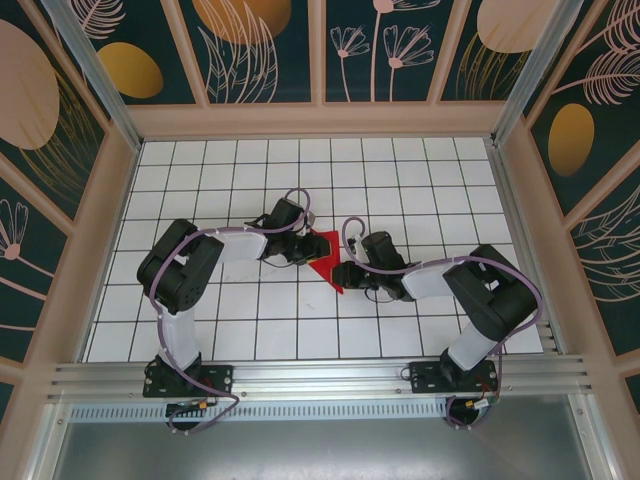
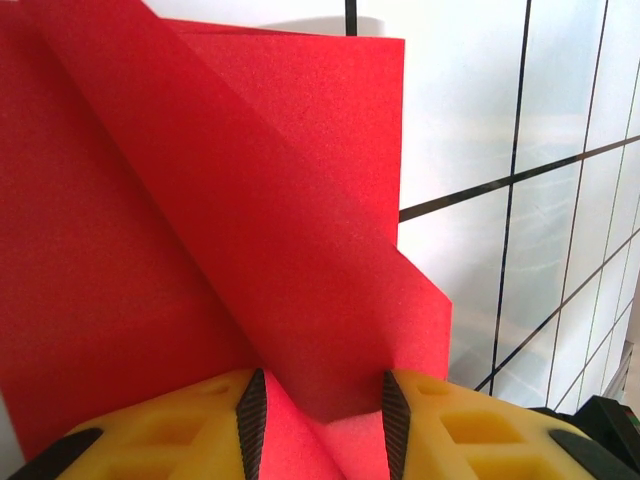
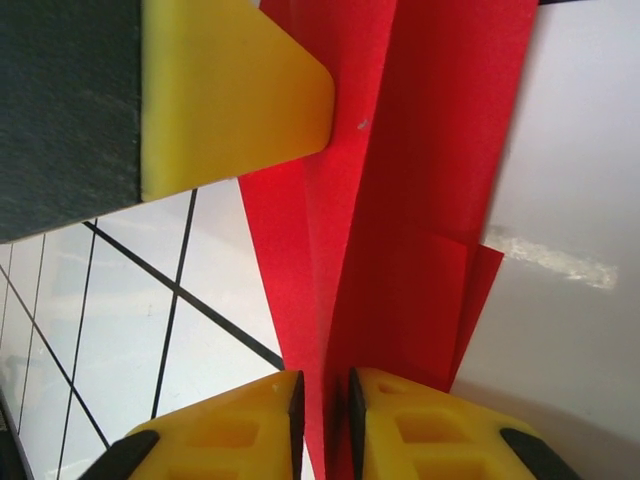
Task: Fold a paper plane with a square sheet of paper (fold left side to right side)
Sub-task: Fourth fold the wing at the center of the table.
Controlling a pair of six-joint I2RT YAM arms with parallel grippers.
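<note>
While the paper [image 1: 322, 256] lies part-folded on the desk [image 1: 250, 330], the left pincer [image 2: 325, 388] straddles its raised flap half open, seemingly steadying it, and the right pincer [image 3: 325, 385] brackets its ridge through a narrow slit, grip uncertain.

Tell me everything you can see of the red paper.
The square sheet of paper is thin, matte and bright red. It is partly folded into overlapping diagonal flaps with sharp creases, narrowing to a point toward the arms' bases. It lies on the white grid table between the two arms. One flap's tip sits between the spread fingers of the left gripper, and a raised crease runs into the narrow gap of the right gripper.
</note>
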